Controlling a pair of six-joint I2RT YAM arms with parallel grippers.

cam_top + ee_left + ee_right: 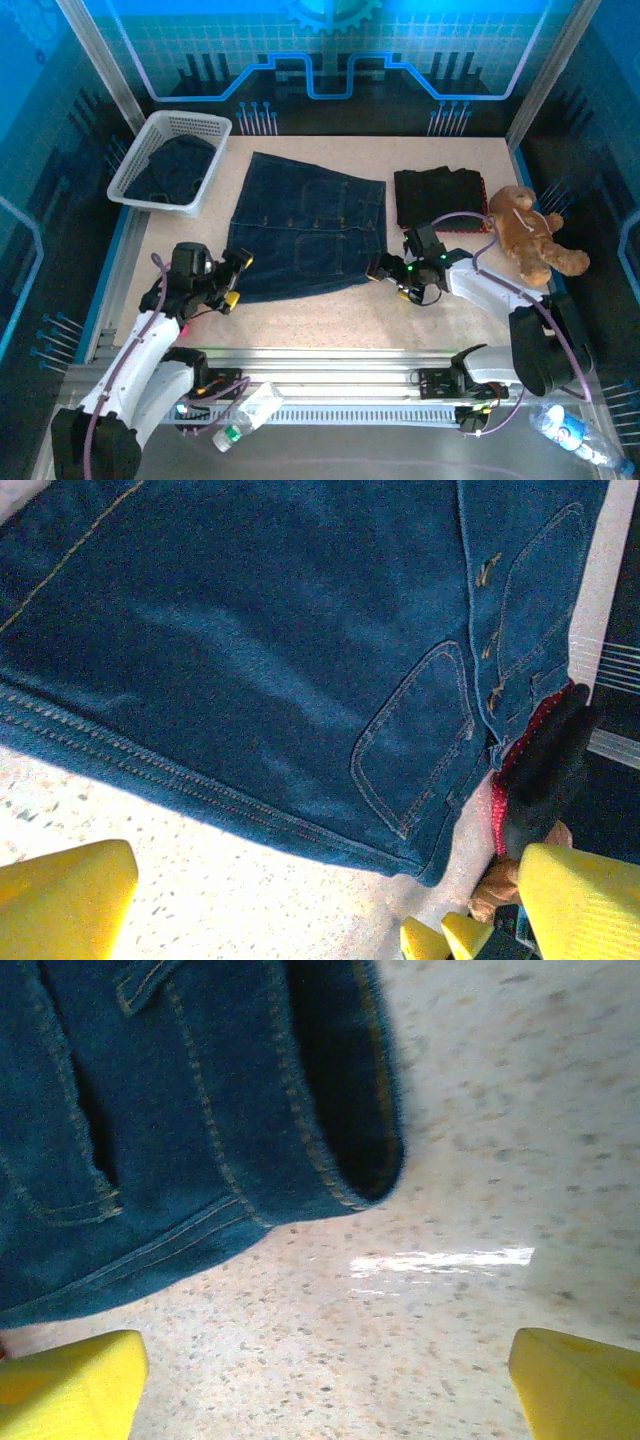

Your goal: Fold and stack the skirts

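Both left pincer (238, 278) and right pincer (386, 280) gape beside denim skirt (305, 225) — basket cloth (180, 165) indistinct.

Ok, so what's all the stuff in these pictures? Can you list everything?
denim skirt: one, dark blue, spread flat mid-table
black skirt: one, black, folded, far right
red cloth: one, red, peeking from under the black skirt
basket: one, white, far left corner
dark cloth: one, dark blue, inside the basket
teddy: one, brown, right of the black skirt
bottles: two, clear plastic, on the near ledge, one left, one right
table: one, speckled beige
left gripper: one, yellow pads, open, at the denim skirt's near left corner
right gripper: one, yellow pads, open, at its near right corner
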